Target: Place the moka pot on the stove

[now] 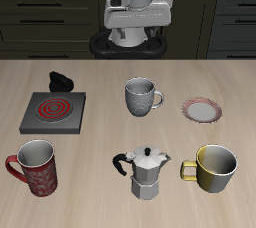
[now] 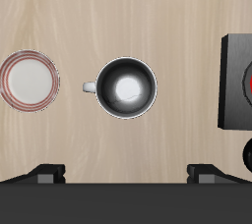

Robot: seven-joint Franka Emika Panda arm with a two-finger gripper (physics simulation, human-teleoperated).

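Note:
The silver faceted moka pot (image 1: 148,172) with a black handle and lid knob stands upright near the table's front edge. It is out of the wrist view. The stove (image 1: 52,110), a dark grey square plate with a red spiral burner, lies farther back toward the table's side. Its edge also shows in the wrist view (image 2: 238,83). My gripper (image 1: 134,40) hangs high above the table's back, far from both. In the wrist view my gripper (image 2: 128,174) is open and empty, with its two dark fingertips (image 2: 49,173) wide apart.
A grey patterned mug (image 1: 142,96) stands mid-table, below the gripper in the wrist view (image 2: 128,87). A red-rimmed white plate (image 1: 202,109) lies beside it. A red mug (image 1: 35,165) and a yellow mug (image 1: 215,168) flank the moka pot. A black knob (image 1: 60,80) sits behind the stove.

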